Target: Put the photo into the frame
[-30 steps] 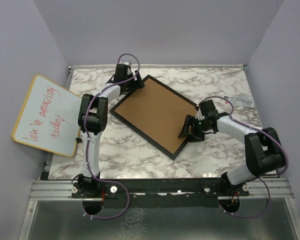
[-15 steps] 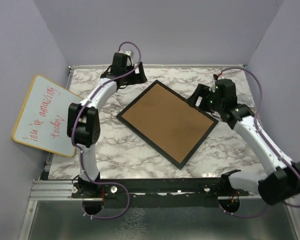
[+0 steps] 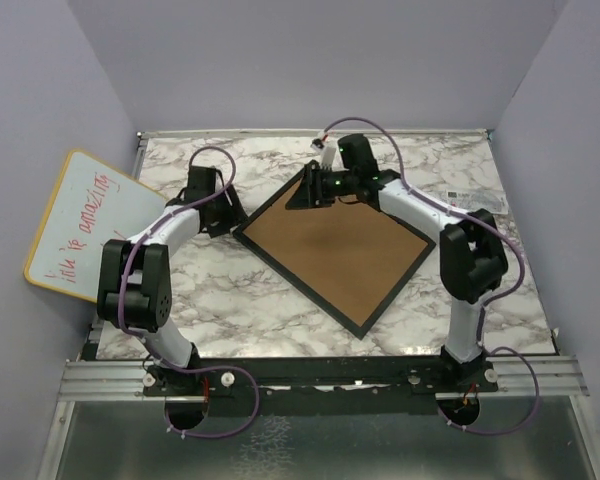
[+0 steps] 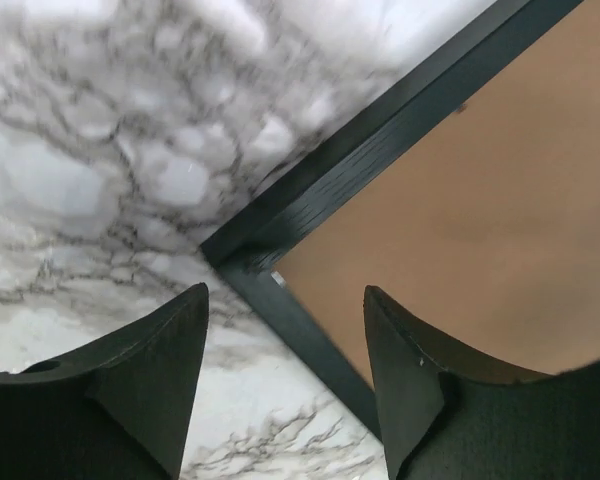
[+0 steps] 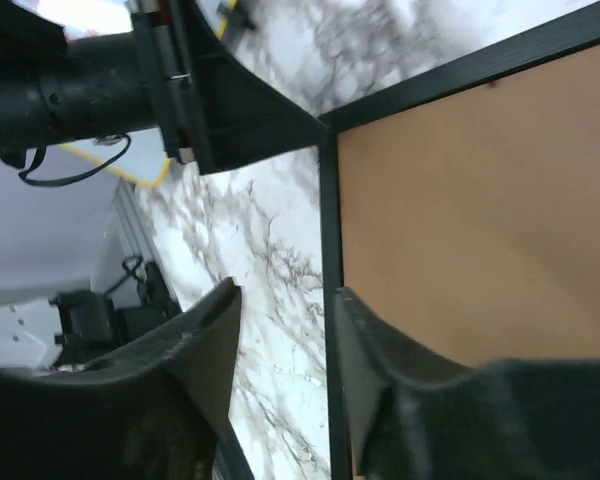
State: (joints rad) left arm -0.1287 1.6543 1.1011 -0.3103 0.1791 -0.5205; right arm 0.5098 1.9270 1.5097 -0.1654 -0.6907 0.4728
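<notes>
The left gripper [image 4: 285, 298] stands open, its two dark fingers [image 4: 150, 385] spread either side of the left corner of the black picture frame [image 4: 380, 130]. One finger is over the marble table [image 4: 100, 150], the other over the brown backing board [image 4: 480, 200]. Whether they touch the frame cannot be told from here.

The right gripper [image 5: 285, 295] is also open. Its own camera shows it pointing toward one black side of the frame just below the left corner, with the left gripper's dark body right beside that corner, a closeness the left wrist view does not show.

Only the overhead view gives the whole layout. The frame lies flat mid-table, turned like a diamond, board side up, with one gripper at its left corner and one at its far corner. A yellow-rimmed whiteboard [image 3: 80, 235] with red handwriting leans off the table's left edge.
</notes>
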